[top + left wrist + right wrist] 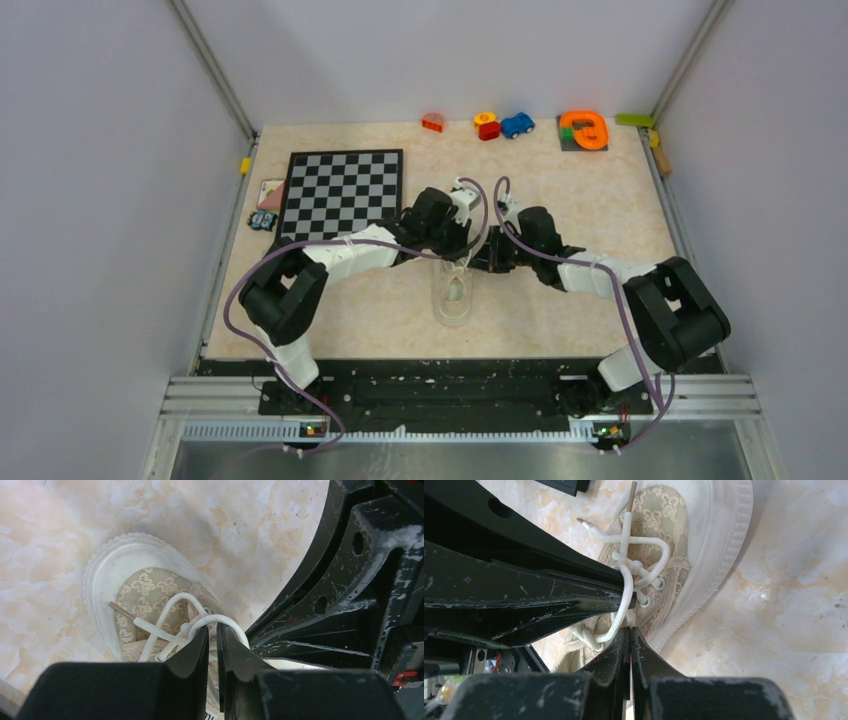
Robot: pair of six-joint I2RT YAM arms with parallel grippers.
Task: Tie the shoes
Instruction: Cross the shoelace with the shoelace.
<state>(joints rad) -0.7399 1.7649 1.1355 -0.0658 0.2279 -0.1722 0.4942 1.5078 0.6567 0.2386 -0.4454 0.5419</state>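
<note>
Sneaker (453,298): centre of the table (600,200), beneath both grippers.
Left arm: elbow out left, forearm angled inward.
Left gripper (213,630): fingers nearly together, poked through a lace loop.
Right arm: mirrored, reaching from the right.
Right gripper (629,630): clamped tight on the laces.

cream sneaker (453,297), laces (626,587) looped

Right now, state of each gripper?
Left gripper: nearly closed, inside a shoelace loop.
Right gripper: closed, pinching the shoelace.
</note>
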